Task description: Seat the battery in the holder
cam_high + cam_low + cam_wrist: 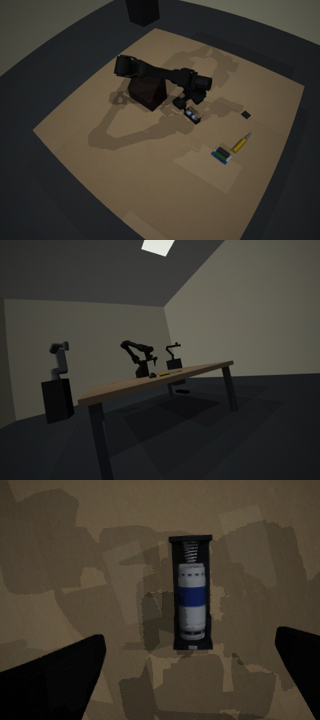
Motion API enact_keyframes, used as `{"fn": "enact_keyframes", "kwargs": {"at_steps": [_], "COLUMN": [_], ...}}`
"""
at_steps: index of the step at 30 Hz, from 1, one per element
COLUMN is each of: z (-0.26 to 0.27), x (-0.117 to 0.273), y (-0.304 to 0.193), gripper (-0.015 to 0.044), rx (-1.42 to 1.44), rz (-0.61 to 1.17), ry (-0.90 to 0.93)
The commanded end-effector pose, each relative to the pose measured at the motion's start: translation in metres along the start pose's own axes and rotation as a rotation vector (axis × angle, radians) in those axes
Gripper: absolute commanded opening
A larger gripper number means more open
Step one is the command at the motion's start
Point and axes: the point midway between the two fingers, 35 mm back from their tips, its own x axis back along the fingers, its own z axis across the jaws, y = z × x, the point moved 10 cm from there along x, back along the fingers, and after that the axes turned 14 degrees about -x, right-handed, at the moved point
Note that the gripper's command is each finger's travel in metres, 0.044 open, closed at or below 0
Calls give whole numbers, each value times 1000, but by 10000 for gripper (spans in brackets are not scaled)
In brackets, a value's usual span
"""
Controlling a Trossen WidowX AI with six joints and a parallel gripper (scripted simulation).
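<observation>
The black holder (197, 121) (190, 539) stands on the table. The white battery with a blue band (191, 114) (192, 597) lies inside it, lined up with its long walls. In the wrist view, the battery's upper end meets the coil spring (191, 552). Its lower end is near the holder's opposite end wall; whether the terminal is under the lip, and whether the battery is fully flat, I cannot tell. My gripper (188, 102) (154, 362) (191, 640) is wide open and empty above the holder, its fingers apart from both battery and holder.
A blue board with green and dark cylinders (221, 155), a yellow screwdriver (239, 145) (164, 374) and a small dark square (245, 114) lie on the table (103, 175) (124, 392). The arm's dark base block (146, 91) (142, 370) stands behind the holder.
</observation>
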Motion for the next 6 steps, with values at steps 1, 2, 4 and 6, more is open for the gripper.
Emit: {"fn": "enact_keyframes", "kwargs": {"at_steps": [1, 2, 4, 6], "z": [0, 0, 0, 0], "x": [0, 0, 0, 0], "y": [0, 0, 0, 0], "gripper": [440, 440, 440, 440], "rx": [-4, -4, -4, -4], "rz": [2, 2, 2, 2], "ry": [2, 2, 2, 2]}}
